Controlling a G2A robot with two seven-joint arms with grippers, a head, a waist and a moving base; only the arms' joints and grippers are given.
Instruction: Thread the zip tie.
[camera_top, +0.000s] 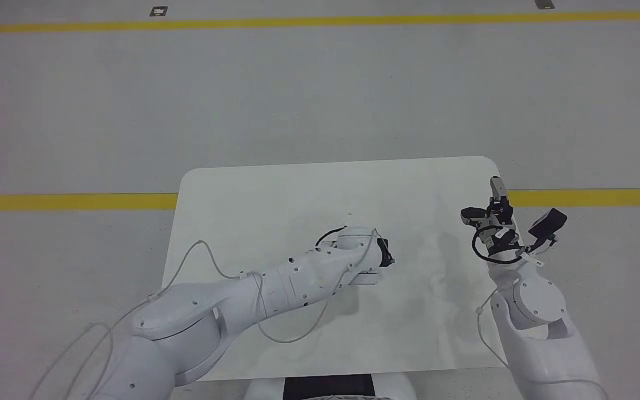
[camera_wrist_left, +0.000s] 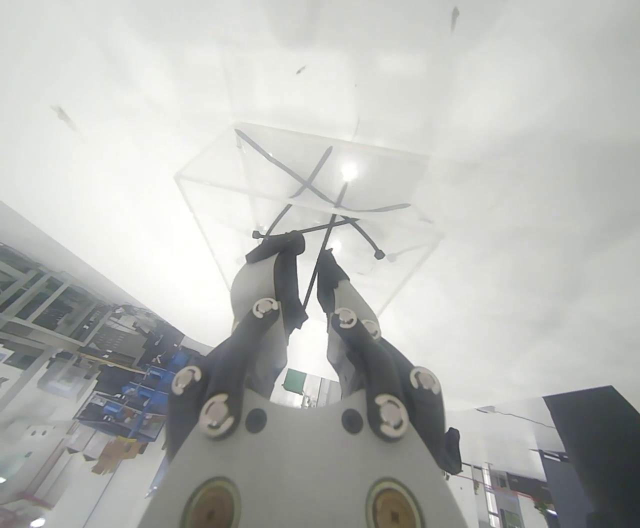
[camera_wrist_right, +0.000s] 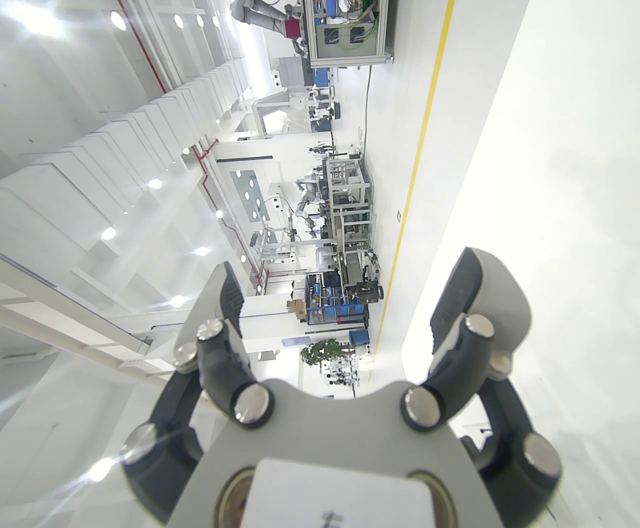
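Zip tie: a thin black strip (camera_wrist_left: 312, 285) ran between the fingertips of the left gripper (camera_wrist_left: 312, 250), with its free end trailing back toward the palm. Its far end reached into a clear box.
Left gripper: it was narrow and closing on the zip tie. One finger (camera_wrist_left: 280, 250) also touched the strip of a second tie. In the top view this gripper (camera_top: 383, 255) sat over the middle of the surface, and its arm came in from about 8 o'clock.
Box: a clear box (camera_wrist_left: 210, 170) lay just past the left gripper's fingertips, against the white surface.
Loose ties: several more black ties (camera_wrist_left: 280, 162) lay crossed over one another in the box. I could not tell which lay on top.
Right gripper: the right gripper (camera_wrist_right: 345, 265) was spread wide and held nothing between its pads (camera_wrist_right: 232, 295). In the top view it (camera_top: 483, 200) stood at the 3 o'clock edge of the surface, pointing toward 12 o'clock. It was well apart from the left gripper and the zip tie.
Surface: the white surface (camera_top: 250, 200) had rounded corners.
Floor: it was pale grey. One yellow line (camera_top: 300, 20) ran across at 12 o'clock of the surface. A second yellow line (camera_top: 80, 201) passed behind the surface from 9 to 3 o'clock.
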